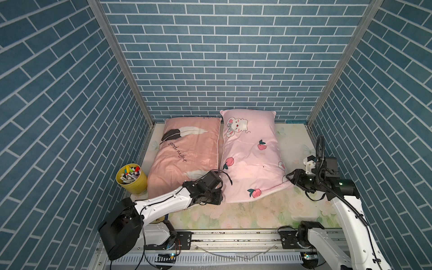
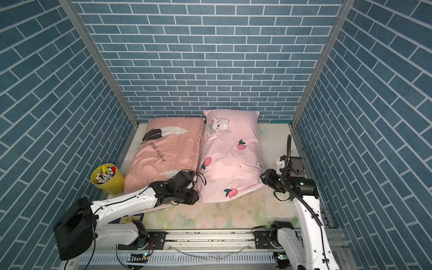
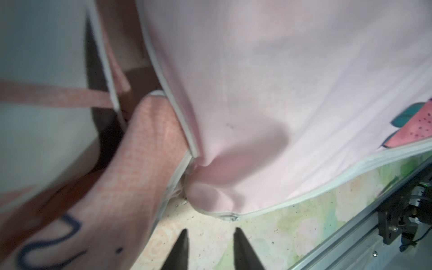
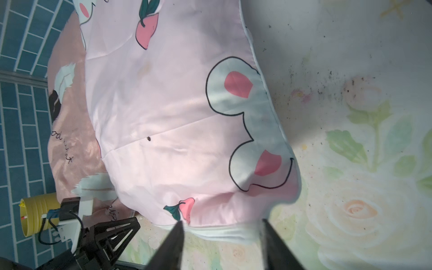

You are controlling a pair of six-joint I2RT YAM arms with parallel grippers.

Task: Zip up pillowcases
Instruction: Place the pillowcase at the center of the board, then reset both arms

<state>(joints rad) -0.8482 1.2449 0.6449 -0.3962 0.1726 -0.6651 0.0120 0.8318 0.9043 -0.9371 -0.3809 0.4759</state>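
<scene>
Two pillowcases lie side by side on the bed in both top views: a salmon one with feathers and "good night" script (image 1: 187,149) (image 2: 168,147) and a pale pink one with a mouse and peaches (image 1: 252,159) (image 2: 231,159). My left gripper (image 3: 210,231) is open and empty, just short of the small zipper pull (image 3: 230,217) on the pale pink case's near-left corner. In a top view the left gripper (image 1: 221,194) sits at that corner, mostly hidden by its wrist. My right gripper (image 4: 222,222) (image 1: 288,177) is open at the near-right corner, with the white hem (image 4: 222,233) running loosely between its fingers.
A yellow cup of markers (image 1: 132,178) stands left of the salmon pillowcase. A pale floral sheet (image 1: 257,210) covers the bed. A metal rail (image 1: 233,236) runs along the front edge, and blue brick walls (image 1: 210,70) enclose the other three sides.
</scene>
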